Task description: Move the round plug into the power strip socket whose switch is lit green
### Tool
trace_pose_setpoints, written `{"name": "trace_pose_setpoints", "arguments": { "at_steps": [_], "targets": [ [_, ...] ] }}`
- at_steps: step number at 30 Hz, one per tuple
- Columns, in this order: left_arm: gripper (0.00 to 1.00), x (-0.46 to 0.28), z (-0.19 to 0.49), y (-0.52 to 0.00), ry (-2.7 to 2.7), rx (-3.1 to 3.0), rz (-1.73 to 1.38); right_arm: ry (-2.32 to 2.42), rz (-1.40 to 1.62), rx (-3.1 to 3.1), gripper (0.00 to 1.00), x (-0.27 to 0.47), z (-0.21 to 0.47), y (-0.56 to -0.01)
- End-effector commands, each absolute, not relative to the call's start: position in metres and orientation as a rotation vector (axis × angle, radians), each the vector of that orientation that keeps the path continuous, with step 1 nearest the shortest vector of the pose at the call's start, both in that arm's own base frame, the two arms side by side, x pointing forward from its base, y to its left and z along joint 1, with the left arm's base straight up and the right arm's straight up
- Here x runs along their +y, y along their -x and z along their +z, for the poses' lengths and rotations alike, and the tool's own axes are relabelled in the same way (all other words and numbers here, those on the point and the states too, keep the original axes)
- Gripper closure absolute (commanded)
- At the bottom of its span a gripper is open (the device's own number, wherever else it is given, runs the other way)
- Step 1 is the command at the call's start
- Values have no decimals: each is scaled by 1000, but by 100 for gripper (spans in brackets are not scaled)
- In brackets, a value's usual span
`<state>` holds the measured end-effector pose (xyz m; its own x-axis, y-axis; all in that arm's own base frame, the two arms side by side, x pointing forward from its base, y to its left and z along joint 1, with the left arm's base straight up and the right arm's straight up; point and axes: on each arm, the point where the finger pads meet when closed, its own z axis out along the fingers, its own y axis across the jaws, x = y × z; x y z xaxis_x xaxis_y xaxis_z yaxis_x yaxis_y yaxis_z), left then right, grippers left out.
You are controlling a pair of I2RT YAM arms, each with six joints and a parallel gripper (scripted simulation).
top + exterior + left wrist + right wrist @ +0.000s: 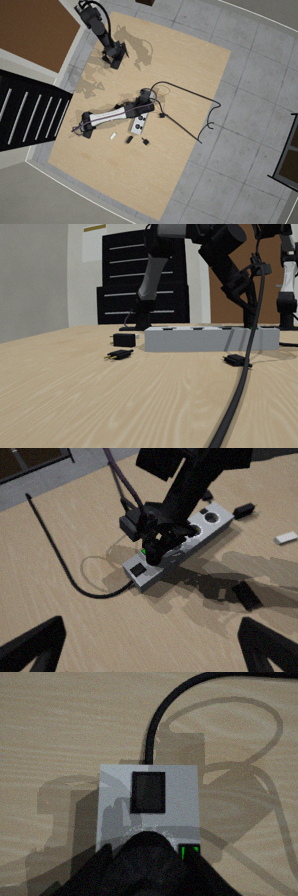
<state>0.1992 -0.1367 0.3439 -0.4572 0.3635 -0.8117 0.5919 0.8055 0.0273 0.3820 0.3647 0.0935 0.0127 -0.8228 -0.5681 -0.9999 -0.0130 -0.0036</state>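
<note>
Got the black round plug [249,321] [152,560] [147,844] pinched in the right gripper [250,310] [149,553] [148,853], upright at the socket beside the green-lit switch [253,328] [144,552] [190,852], right of centre in exterior. Can't tell how deep. Seeing the long light-grey power strip [135,130] [190,339] [192,553] [182,787] flat on the pale wood table [178,66] [101,402] [65,593] [65,712], near the middle of the top frame. Have the left gripper [115,56] [151,625] spread wide, upper left in top. Can see the black block-shaped adapter [129,139] [124,340] [244,510] just off the strip's end, left of centre in exterior.
</note>
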Motion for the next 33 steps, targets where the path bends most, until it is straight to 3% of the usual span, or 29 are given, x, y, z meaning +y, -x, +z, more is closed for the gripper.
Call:
{"name": "trace_pose_setpoints", "arguments": {
  "at_steps": [1, 20, 26, 33],
  "targets": [
    [0, -137, 357, -197, -689, 2063, -340, 1940, 556, 1964, 67, 359, 60, -378],
    [0, -137, 357, -197, -689, 2063, -340, 1929, 547, 1966, 67, 355, 66, -376],
    [0, -137, 357, -197, -689, 2063, -340, 1876, 555, 1825, 67, 372, 111, -381],
    [0, -134, 346, -194, -696, 2099, -327, 1877, 537, 1820, 67, 371, 111, -381]
  ]
}}
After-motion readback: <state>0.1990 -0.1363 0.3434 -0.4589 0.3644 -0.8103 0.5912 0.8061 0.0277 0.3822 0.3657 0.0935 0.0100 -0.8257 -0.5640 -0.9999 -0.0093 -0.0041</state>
